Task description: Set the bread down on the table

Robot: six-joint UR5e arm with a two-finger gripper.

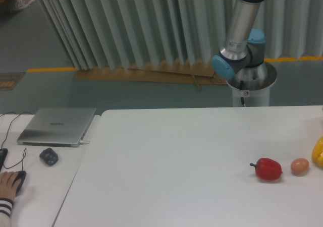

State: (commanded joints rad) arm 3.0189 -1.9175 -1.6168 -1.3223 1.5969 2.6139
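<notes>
Bread: not visible anywhere in this view, so location impossible to tell. Going left to right: at the lower left edge, a person's hand (7,182) in a striped cuff resting on a dark mouse (18,177) on the smaller white desk (35,196). Just right of it, a small dark grey object (49,156), kind unclear. Behind that, a closed silver laptop (57,126) lying flat near the desk's far edge, thin black cables trailing off to the left. Next, the large white tabletop (176,171), adjoining the desk and filling most of the lower frame. Beyond its far edge, a pleated grey curtain (126,25) with strips of brown cardboard (146,74) along the floor. To the right, the robot arm (241,35) rising from a round metal base, grey tube with blue joint caps, upper end cut off by the top of the frame. Fingers out of frame, so open or closed impossible to tell. On the right part of the tabletop, in a row and apart from each other: a red pepper (267,169) with a dark stem pointing left, a smooth tan egg-shaped thing (300,166), and a bright yellow thing (318,152) cropped by the right edge
</notes>
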